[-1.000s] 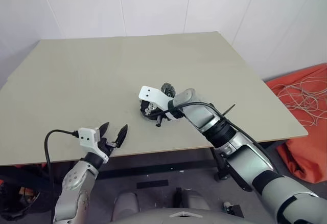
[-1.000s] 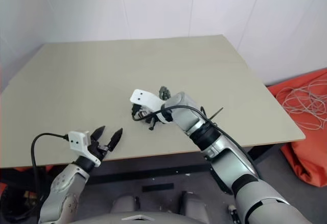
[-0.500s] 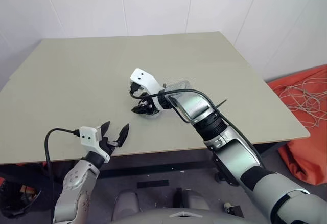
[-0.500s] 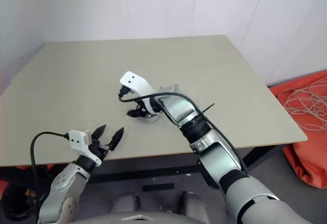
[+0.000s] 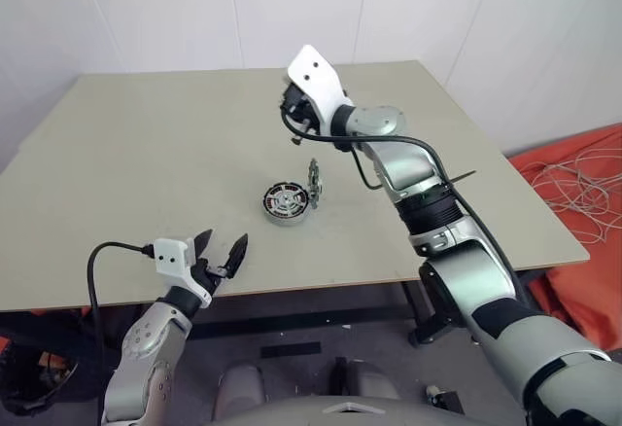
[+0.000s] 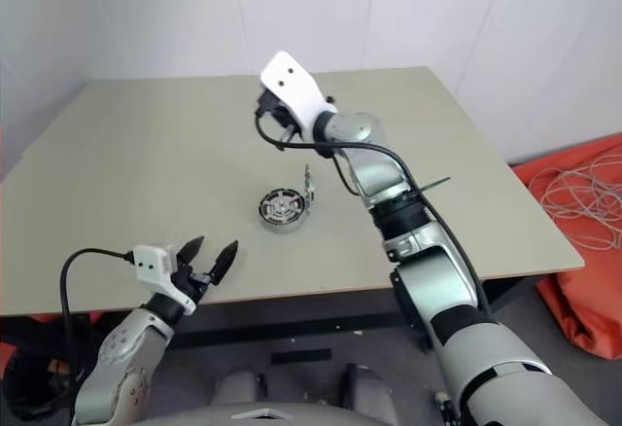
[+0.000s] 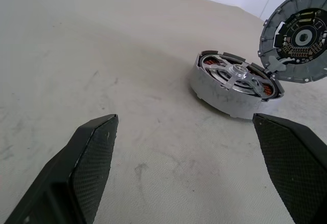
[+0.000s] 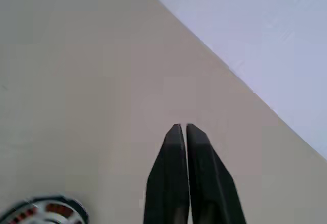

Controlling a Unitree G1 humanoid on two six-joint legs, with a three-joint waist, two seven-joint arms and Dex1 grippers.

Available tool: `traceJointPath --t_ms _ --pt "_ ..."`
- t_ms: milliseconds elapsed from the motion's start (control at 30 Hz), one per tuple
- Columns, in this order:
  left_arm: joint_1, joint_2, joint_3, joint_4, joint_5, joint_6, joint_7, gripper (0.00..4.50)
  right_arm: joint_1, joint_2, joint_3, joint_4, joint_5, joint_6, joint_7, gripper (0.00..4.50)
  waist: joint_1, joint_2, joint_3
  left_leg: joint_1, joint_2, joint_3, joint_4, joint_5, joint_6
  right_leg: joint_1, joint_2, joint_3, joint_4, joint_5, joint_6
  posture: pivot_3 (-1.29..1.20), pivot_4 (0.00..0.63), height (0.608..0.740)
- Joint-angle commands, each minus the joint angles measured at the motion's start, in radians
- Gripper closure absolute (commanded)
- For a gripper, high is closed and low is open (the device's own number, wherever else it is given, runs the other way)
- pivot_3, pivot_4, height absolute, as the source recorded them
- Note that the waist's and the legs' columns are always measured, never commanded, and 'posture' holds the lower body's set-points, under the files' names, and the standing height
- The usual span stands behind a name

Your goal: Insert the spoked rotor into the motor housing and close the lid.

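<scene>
Lid (image 7: 297, 36) stands on edge, seemingly touching the motor housing (image 5: 288, 202) on the bench (image 5: 146, 154). Right end effector (image 8: 183, 132) is closed, empty; left end effector (image 5: 222, 255) gapes wide, empty.

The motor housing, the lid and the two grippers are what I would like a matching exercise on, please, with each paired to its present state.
Things:
1. motor housing
2. lid
3. left gripper
4. right gripper

States:
A. shut, high above the table
B. lying flat on the table, uncovered
C. open, by the table's near edge
D. standing on edge beside the housing

Pairs: 1-B, 2-D, 3-C, 4-A
</scene>
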Motion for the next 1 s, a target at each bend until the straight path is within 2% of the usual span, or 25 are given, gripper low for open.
traceJointPath --t_ms 33,133,300,400,667,1000 --pt "-0.014 0.008 0.009 -0.033 -0.012 -0.01 -0.007 0.0 -0.006 -0.094 0.051 0.066 -0.1 -0.094 0.0 4.45 0.0 0.0 0.0 0.0 0.0 0.0 0.0 0.0 0.0 0.0 0.0 0.0 0.0 0.001 -0.002 0.0 0.0 0.74" --pt "-0.014 0.013 0.013 -0.022 -0.011 -0.018 -0.017 0.0 0.024 -0.181 0.106 0.093 -0.155 -0.145 0.059 4.45 0.0 0.0 0.0 -0.001 0.0 0.0 0.0 0.0 0.001 0.0 0.0 0.0 0.0 0.002 -0.003 0.0 0.0 0.74" --pt "-0.013 0.024 0.01 -0.013 -0.007 -0.024 -0.039 0.0 0.133 -0.287 0.148 -0.024 -0.125 -0.162 0.297 4.45 -0.001 0.0 0.0 -0.001 0.0 0.001 0.0 -0.001 0.002 0.0 0.0 0.0 -0.001 0.002 -0.003 0.0 0.0 0.74" --pt "-0.012 0.027 0.004 -0.014 -0.005 -0.022 -0.048 0.0 0.191 -0.269 0.107 -0.123 -0.053 -0.11 0.359 4.45 -0.009 0.001 0.0 -0.001 0.0 0.001 0.0 -0.001 0.002 -0.001 0.001 0.0 -0.001 0.002 -0.003 0.0 0.0 0.74" --pt "-0.02 0.029 -0.008 -0.03 -0.003 -0.001 -0.044 0.0 0.24 -0.156 0.028 -0.231 0.027 0.009 0.284 4.45 -0.02 0.0 0.0 0.0 0.0 0.001 0.002 -0.001 0.002 0.001 0.0 0.0 0.001 -0.002 0.003 0.0 0.0 0.74" --pt "-0.028 0.048 0.012 -0.015 -0.018 0.004 -0.056 0.0 0.268 -0.121 0.037 -0.354 0.137 0.147 0.365 4.45 -0.02 0.0 0.0 0.0 0.0 0.0 0.002 -0.001 0.002 0.001 0.0 0.0 0.0 0.001 -0.003 0.0 0.0 0.74"
